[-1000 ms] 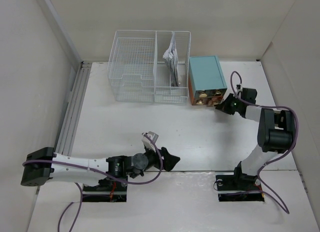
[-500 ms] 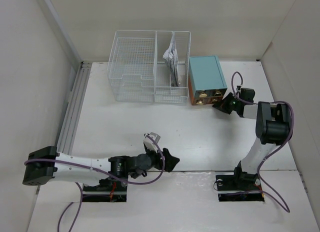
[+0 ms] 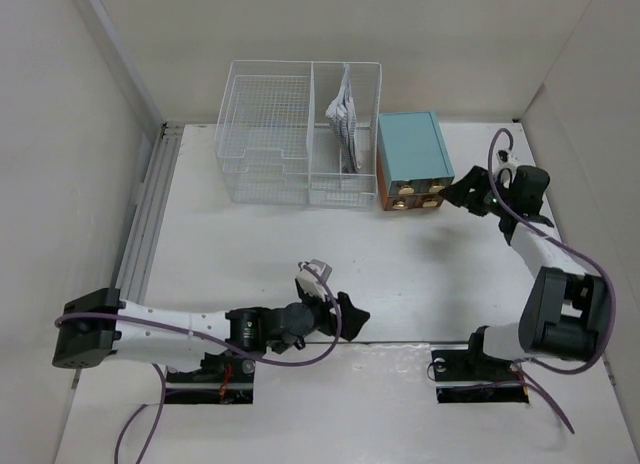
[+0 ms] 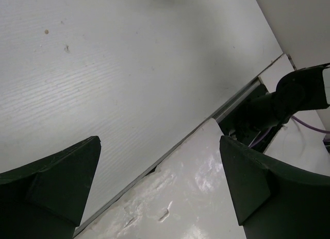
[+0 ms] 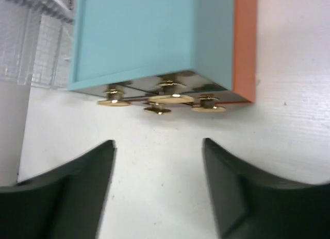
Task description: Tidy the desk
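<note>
Showing brass knobs (image 5: 170,98) close, wrist views find right fingers (image 5: 67,198) apart, left fingers (image 4: 46,182) too.

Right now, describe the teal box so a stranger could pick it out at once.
On the white desk, find the wire basket at the far edge. Just right of it sits the teal box: the only solid, coloured thing there, with orange trim and gold knobs on its near face.

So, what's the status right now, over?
Left gripper open, empty. Right gripper open, facing small teal drawer box. Nothing between them on flat white desk.
</note>
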You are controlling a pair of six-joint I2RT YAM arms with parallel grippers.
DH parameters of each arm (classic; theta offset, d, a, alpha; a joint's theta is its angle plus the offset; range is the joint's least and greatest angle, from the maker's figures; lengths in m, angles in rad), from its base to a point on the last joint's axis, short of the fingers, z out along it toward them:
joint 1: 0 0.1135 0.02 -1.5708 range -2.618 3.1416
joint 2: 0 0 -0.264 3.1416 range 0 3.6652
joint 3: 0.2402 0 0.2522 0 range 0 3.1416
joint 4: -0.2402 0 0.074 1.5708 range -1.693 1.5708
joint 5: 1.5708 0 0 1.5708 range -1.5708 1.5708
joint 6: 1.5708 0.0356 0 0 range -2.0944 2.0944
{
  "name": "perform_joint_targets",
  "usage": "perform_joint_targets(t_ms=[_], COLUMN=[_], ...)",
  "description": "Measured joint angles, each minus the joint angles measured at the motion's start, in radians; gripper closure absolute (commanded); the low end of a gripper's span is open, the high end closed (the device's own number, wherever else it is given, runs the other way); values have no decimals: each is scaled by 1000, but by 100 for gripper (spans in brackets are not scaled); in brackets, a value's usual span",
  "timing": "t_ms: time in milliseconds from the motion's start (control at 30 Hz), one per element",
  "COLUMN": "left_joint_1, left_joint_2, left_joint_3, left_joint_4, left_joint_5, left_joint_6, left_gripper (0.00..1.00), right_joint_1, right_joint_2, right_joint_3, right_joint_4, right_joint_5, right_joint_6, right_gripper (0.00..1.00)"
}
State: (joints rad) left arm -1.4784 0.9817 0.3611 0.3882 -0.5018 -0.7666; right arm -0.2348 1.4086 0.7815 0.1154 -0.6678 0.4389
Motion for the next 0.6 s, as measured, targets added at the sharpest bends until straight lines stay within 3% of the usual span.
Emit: perform_joint_targets(t_ms=[67,167,333,467,600], left_joint_1=[0,1,39,124,233], left_joint_2=[29,77,123,127,128], left_joint_3=[42,142,327,433,508], left_joint_4=[-24,-95,-228,-286,-336], left_joint_5=[-13,-47,-104,-113,-92], left_joint_6=[13,18,36,82,140], left_gripper=[0,0,0,0,0], right_joint_1=[2,31,187,231,220], right_joint_2=[-56,-98,-151,-197,-348], right_joint_3=[31,108,251,307,242], right_joint_4=[-97,-251,-436,-488,-489], right_joint_5=[-25,14,417,670,761], right_joint_6=[-107,-259,-336,-363,-438], right_gripper=[0,0,0,0,0])
